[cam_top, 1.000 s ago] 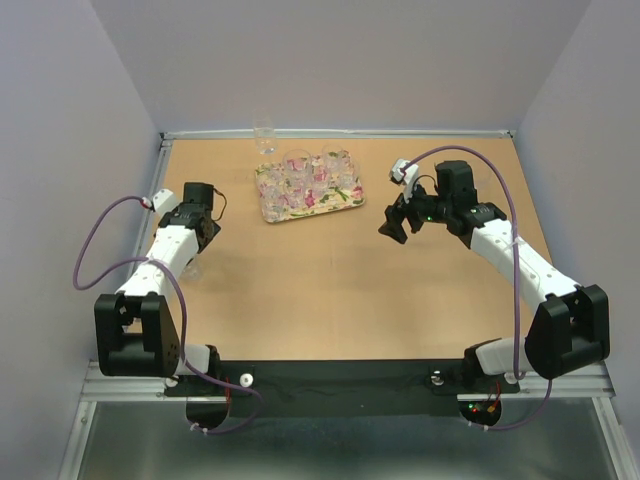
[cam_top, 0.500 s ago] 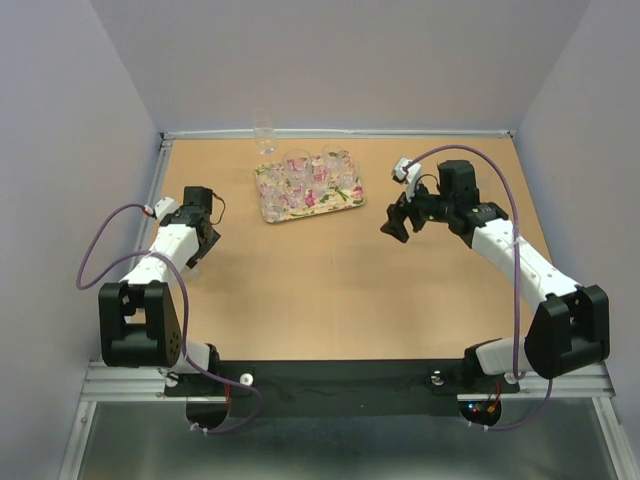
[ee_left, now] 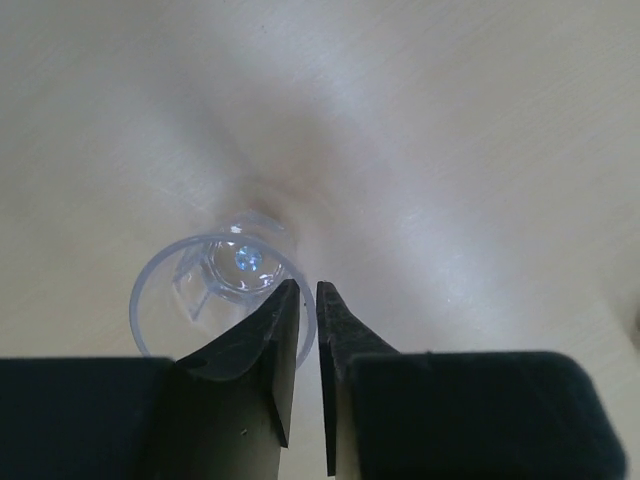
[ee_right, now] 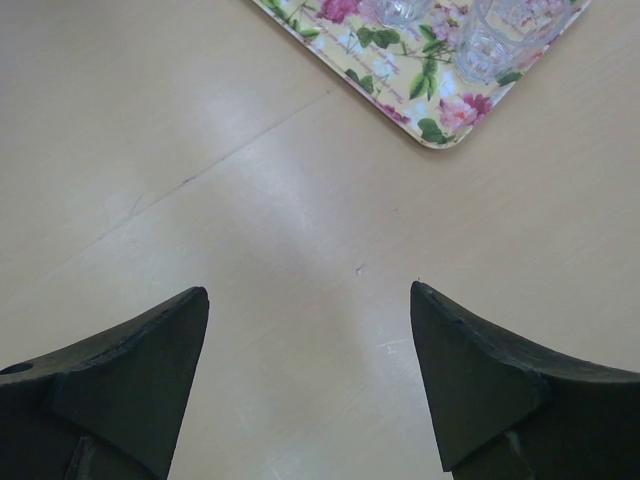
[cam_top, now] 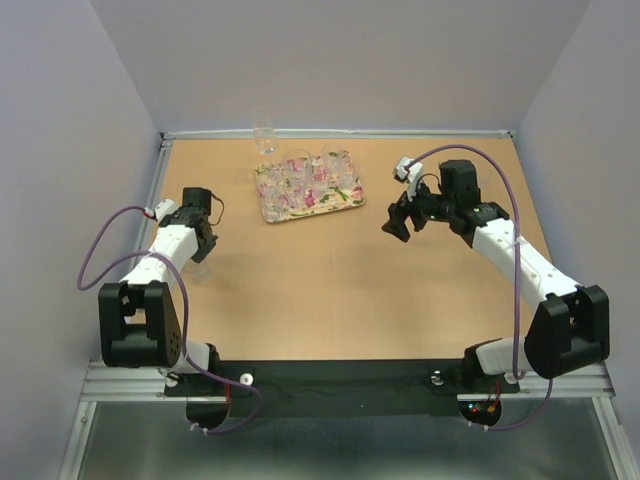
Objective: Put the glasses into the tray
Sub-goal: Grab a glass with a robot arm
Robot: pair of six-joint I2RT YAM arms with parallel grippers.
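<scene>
A small clear glass (ee_left: 243,262) stands upright on the wooden table at the left side; the top view shows this glass (cam_top: 200,268) under the left wrist. My left gripper (ee_left: 308,287) (cam_top: 200,255) is shut on its rim: one finger inside the glass, the other outside, the thin wall between them. The flowered tray (cam_top: 300,212) lies at the back middle with several glasses (cam_top: 318,170) standing in it. Its corner, the tray (ee_right: 400,80), shows at the top of the right wrist view. My right gripper (ee_right: 310,290) (cam_top: 397,222) hangs open and empty over bare table, right of the tray.
One more clear glass (cam_top: 264,138) stands at the table's back edge, behind the tray's left corner. Grey walls close in the table on the left, back and right. A metal rail runs along the left edge, close to my left arm.
My left gripper has come down over the glass and its jaws have gone from wide apart to pinched on the rim. The right arm has barely moved.
</scene>
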